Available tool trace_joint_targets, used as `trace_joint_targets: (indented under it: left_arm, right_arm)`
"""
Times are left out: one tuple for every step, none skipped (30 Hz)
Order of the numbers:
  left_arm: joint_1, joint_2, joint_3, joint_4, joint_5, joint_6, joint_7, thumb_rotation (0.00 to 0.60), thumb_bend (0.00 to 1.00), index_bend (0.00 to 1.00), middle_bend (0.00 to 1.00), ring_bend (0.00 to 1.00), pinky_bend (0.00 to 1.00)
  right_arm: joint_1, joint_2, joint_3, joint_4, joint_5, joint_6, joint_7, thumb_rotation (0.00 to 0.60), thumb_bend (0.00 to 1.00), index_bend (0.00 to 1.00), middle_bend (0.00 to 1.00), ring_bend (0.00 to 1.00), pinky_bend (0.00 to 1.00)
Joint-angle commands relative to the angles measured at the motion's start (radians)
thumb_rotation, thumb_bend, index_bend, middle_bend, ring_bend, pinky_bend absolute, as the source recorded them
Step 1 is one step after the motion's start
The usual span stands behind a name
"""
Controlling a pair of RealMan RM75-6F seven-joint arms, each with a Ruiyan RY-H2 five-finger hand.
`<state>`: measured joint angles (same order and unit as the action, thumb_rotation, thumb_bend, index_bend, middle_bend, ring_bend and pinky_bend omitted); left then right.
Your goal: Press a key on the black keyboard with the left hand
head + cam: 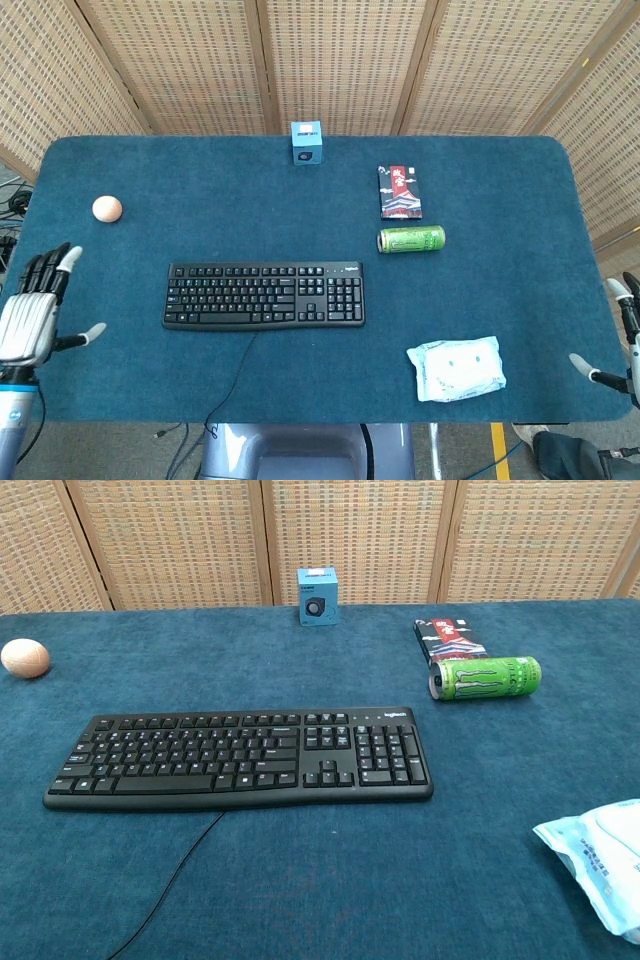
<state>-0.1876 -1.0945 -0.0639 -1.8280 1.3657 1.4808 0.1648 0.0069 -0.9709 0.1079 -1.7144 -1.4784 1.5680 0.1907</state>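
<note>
Beyond your blue-carpeted table (pixel 300 200), a woven rattan folding screen (pixel 340 60) spans the far side; grey floor (pixel 480 450) shows near.

Egg (pixel 107 208) far left — blue box (pixel 306 141), green can (pixel 411 239), wipes pack (pixel 456 368).

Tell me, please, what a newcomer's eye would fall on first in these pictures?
The black keyboard lies in the middle of the blue table, its cable running off the near edge. Behind and to its right, a green can lies on its side just in front of a dark packet. The left hand hovers open off the keyboard's left end, touching nothing.
</note>
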Motion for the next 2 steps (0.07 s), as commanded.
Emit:
trace_joint_targets:
  left_arm:
    - [0.025,0.007,0.010,0.021,0.011,0.025,-0.022,0.600,0.00,0.00,0.00,0.00,0.00]
    - [0.029,0.008,0.013,0.026,0.017,0.029,-0.026,0.600,0.00,0.00,0.00,0.00,0.00]
  right_arm:
    - [0.001,-0.001,0.001,0.003,0.007,-0.005,-0.003,0.600,0.00,0.01,0.00,0.00,0.00]
    - [0.002,-0.002,0.002,0.004,0.010,-0.008,-0.004,0.600,0.00,0.01,0.00,0.00,0.00]
